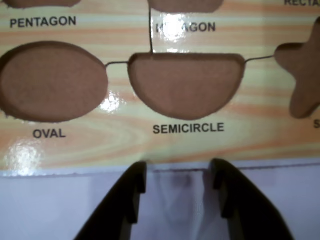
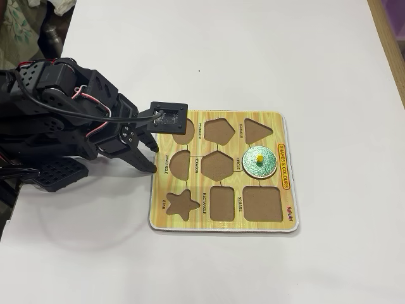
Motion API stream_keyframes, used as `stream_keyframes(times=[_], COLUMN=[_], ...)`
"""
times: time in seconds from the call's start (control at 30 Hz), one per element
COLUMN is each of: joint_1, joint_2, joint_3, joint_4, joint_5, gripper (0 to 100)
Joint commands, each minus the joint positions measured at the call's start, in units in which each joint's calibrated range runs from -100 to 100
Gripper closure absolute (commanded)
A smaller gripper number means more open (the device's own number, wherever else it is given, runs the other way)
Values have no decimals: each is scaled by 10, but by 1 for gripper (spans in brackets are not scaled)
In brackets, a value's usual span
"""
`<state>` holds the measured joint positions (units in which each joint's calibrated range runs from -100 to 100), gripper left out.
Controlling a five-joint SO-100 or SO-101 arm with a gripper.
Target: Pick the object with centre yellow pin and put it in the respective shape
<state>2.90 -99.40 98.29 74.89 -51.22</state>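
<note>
In the fixed view the object with centre yellow pin point(image 2: 260, 159), a green disc with a pale rim, lies flat in the round recess of the wooden shape board point(image 2: 190, 221), on the board's right side. My gripper point(image 2: 154, 159) is at the board's left edge, well away from the disc, open and empty. In the wrist view the gripper point(image 1: 178, 170) hangs over the white table just short of the board point(image 1: 100, 145), facing the semicircle recess point(image 1: 185, 85). The disc does not show in that view.
The board's other recesses are bare: oval point(image 1: 52, 80), star point(image 2: 181, 204), hexagon point(image 2: 217, 165), rectangle point(image 2: 223, 203), square point(image 2: 262, 203), triangle point(image 2: 257, 130). The black arm point(image 2: 57, 126) fills the left side. White table point(image 2: 253, 50) surrounds the board.
</note>
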Motion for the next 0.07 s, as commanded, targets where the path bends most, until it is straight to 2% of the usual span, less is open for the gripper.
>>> stream_keyframes(times=[0.0, 0.03], joint_1=[3, 3], joint_2=[10, 10], joint_3=[3, 3], joint_4=[10, 10], joint_5=[2, 2], gripper=[85, 85])
